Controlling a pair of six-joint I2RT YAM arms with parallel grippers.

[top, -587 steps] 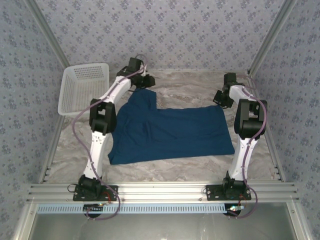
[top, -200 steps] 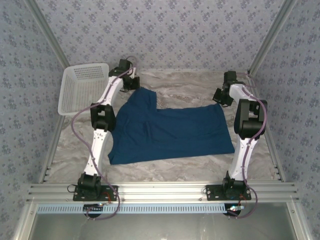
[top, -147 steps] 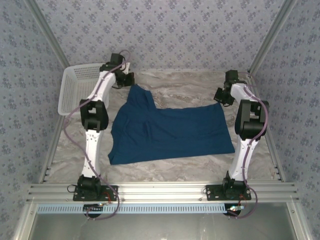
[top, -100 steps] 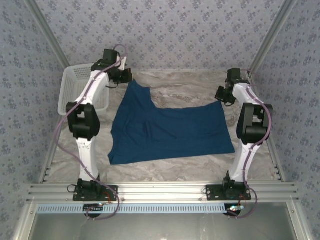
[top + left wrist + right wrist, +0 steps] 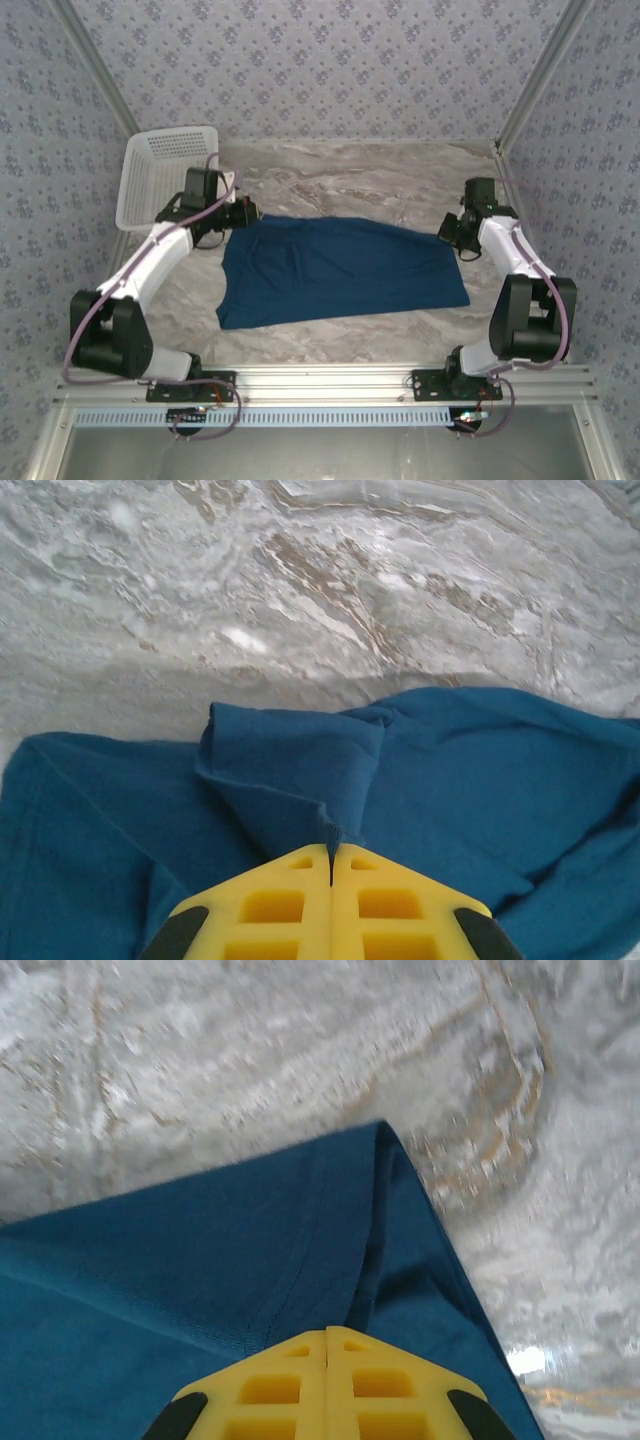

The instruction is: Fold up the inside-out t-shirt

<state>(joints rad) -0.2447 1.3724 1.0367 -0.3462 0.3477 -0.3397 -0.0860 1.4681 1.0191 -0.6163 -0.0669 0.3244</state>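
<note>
Blue-flowered wallpaper closed in three sides of a marble-patterned table (image 5: 350, 170), with an aluminium frame along its near edge. A white lattice basket (image 5: 165, 172) sat at the far left corner, apart from everything else.

The inside-out t-shirt (image 5: 340, 272), dark navy, lay across the middle of the table as a wide, roughly rectangular shape. Its far edge ran from left to right between the two arms and its near edge sagged toward the near left.

The left arm (image 5: 150, 262) reached low over the left side of the table. The left jaws were at the shirt's far-left corner, pressed fully together. In the left wrist view the yellow fingers (image 5: 270, 908) met with no gap, and a ridge of cloth ran into their tips. Just ahead of them a loose flap of shirt lay on top of the rest.

The right arm (image 5: 518, 250) bent in from the right edge, and the right jaws were at the shirt's far-right corner. They too were closed tight. In the right wrist view a seamed fold of cloth ran into the tips of the yellow fingers (image 5: 272, 1388), with bare table beyond the corner.
</note>
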